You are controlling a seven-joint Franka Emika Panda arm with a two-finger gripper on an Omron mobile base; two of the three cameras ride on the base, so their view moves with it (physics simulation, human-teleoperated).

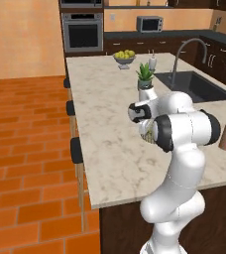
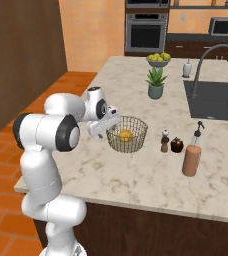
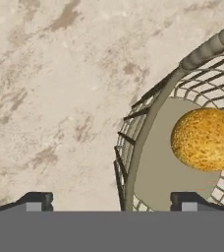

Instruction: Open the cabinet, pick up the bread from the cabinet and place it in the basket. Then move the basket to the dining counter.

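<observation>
The wire mesh basket [image 2: 127,133] stands on the pale marbled dining counter [image 2: 136,175], near its left edge. Inside it, the golden bread [image 2: 126,135] lies on the flat beige base. My gripper [image 2: 108,125] hangs over the basket's left rim, open. In the hand view the two fingertips stand wide apart with the basket's rim [image 3: 148,123] running between them; the bread [image 3: 206,139] is to the right, and bare counter [image 3: 60,98] to the left. In the left base view my arm hides most of the basket [image 1: 147,135]. The cabinet is in view.
Right of the basket stand a pepper mill [image 2: 164,141], a small dark jar [image 2: 177,145] and a brown bottle [image 2: 191,157]. Farther back are a potted plant [image 2: 156,82], a fruit bowl [image 2: 158,60] and the sink [image 2: 213,100] with its faucet [image 2: 206,60]. Stools [image 1: 76,149] line the counter's left side.
</observation>
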